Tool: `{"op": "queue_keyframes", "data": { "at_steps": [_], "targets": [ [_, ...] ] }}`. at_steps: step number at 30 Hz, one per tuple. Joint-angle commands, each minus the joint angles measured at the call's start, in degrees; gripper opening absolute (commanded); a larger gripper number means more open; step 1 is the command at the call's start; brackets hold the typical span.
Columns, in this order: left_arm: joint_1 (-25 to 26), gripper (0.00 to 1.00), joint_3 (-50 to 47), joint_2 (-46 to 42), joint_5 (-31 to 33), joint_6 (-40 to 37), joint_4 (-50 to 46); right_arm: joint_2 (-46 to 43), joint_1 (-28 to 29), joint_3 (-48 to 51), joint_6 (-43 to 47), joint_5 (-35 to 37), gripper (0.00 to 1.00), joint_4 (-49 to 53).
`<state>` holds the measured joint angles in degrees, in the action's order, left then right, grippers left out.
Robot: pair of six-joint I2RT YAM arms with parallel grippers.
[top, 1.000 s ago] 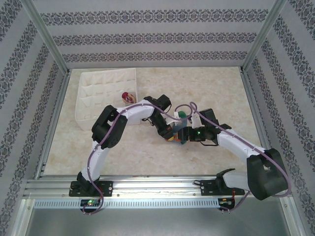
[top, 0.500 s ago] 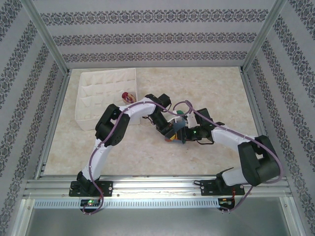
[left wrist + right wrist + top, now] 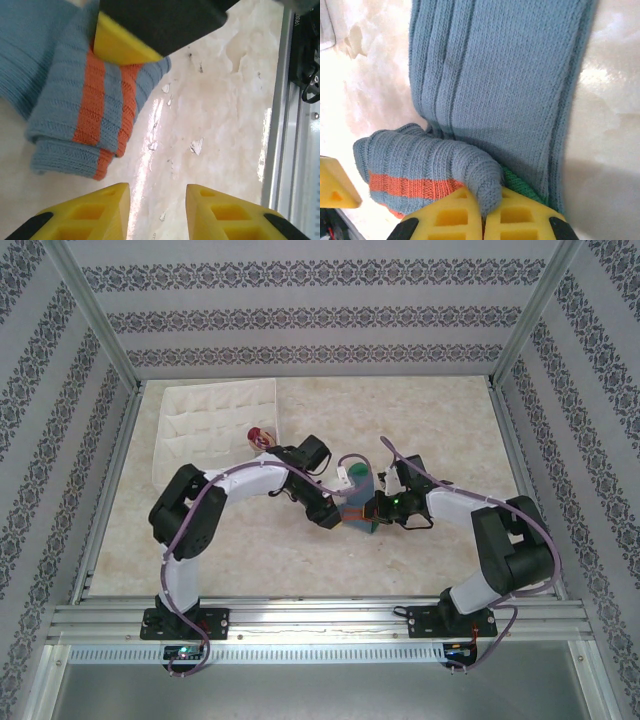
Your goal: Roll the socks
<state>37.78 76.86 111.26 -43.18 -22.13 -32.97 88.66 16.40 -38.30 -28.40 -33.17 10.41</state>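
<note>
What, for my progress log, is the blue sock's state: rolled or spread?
Partly rolled: the blue sock has its orange-striped end bundled; the rest lies flat.

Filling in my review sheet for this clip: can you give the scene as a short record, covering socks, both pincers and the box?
Sock: blue knitted sock with orange stripes, partly rolled, mid-table
Right pincer: shut on the sock's rolled part
Left pincer: open, holding nothing, beside the roll
Box: white quilted fabric box, far left; small rolled red-tan sock at its near right corner
</note>
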Motion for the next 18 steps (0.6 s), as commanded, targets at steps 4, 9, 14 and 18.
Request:
{"op": "queue_keyframes", "data": {
  "at_steps": [4,9,14,18],
  "targets": [
    [5.0,0.55,-34.1,-18.1,13.2,-23.9,55.8,10.0,-2.1,-1.4,-1.2,0.4,0.0,7.2],
    [7.6,0.57,-35.1,-15.3,20.5,-30.9,61.3,12.1,-2.0,-2.3,-0.5,-1.2,0.0,8.1],
    [8.9,0.59,-32.1,-11.3,24.1,-33.8,60.0,12.0,-2.0,-2.6,0.2,-1.3,0.0,9.4],
    [9.0,0.6,-30.5,-9.4,25.0,-34.2,60.0,11.8,-2.0,-2.6,0.9,-0.9,0.0,10.5]
  ]
}}
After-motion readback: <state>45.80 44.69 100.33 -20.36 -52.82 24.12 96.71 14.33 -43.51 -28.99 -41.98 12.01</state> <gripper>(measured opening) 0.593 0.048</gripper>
